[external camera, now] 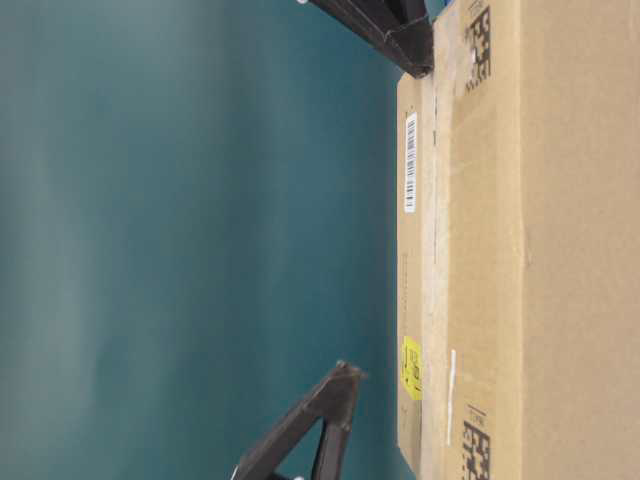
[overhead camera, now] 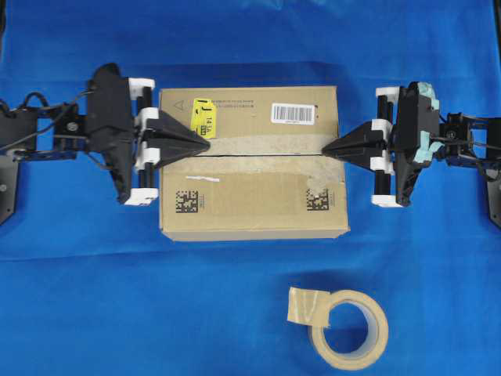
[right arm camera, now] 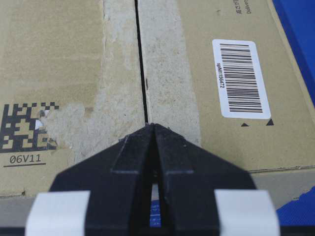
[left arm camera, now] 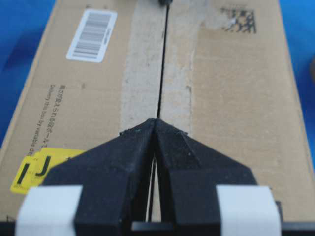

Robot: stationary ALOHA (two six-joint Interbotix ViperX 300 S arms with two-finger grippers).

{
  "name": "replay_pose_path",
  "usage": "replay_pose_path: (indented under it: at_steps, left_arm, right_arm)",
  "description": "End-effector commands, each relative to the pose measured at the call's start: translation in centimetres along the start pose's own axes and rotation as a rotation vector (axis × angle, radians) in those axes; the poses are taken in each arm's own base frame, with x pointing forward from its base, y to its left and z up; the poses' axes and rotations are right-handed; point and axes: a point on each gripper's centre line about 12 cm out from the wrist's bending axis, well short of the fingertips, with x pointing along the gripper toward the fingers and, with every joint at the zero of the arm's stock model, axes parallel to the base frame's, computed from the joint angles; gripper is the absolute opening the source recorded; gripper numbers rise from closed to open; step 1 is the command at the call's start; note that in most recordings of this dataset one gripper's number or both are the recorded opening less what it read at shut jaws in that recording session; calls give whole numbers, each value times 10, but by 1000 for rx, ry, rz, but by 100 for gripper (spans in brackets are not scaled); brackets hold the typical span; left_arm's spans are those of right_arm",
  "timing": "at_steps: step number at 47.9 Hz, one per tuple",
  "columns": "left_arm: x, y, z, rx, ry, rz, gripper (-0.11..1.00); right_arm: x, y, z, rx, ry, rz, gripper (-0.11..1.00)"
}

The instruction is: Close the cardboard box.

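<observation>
The cardboard box [overhead camera: 258,196] lies in the middle of the blue cloth with its two long top flaps folded flat; they meet along a dark centre seam [left arm camera: 161,73] between old tape strips. My left gripper [overhead camera: 207,144] is shut, its tip over the seam at the box's left end, beside the yellow sticker [overhead camera: 203,116]. My right gripper [overhead camera: 324,148] is shut too, its tip on the seam at the right end, below the barcode label [right arm camera: 240,77]. Nothing is held in either. The "06V11" print [right arm camera: 23,158] shows in the right wrist view.
A beige tape roll [overhead camera: 344,325] lies on the cloth in front of the box, toward the right. Both arms reach in from the left and right edges of the table. The blue cloth [overhead camera: 117,298] covers the whole surface.
</observation>
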Motion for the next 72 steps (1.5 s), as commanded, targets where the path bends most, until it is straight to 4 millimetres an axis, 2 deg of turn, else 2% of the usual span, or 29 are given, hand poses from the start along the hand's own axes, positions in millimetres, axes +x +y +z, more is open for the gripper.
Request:
replay_pose_path:
  at_steps: [1, 20, 30, 48, 72]
  left_arm:
    - [-7, -2, 6, -1, -72, -6, 0]
    - [-31, -1, -34, 15, -152, -5, 0]
    - [-27, -1, -47, 14, -123, -4, 0]
    - [-15, -1, -60, 15, -86, -4, 0]
    - [-17, -1, -63, 9, -72, -4, 0]
  right_arm:
    - [1, 0, 4, 2, -14, -1, 1]
    - [3, 0, 5, 5, -12, -2, 1]
    - [3, 0, 5, 8, -12, -3, 1]
    - [3, 0, 5, 11, -11, -2, 1]
    - [3, 2, 5, 7, -10, 6, 1]
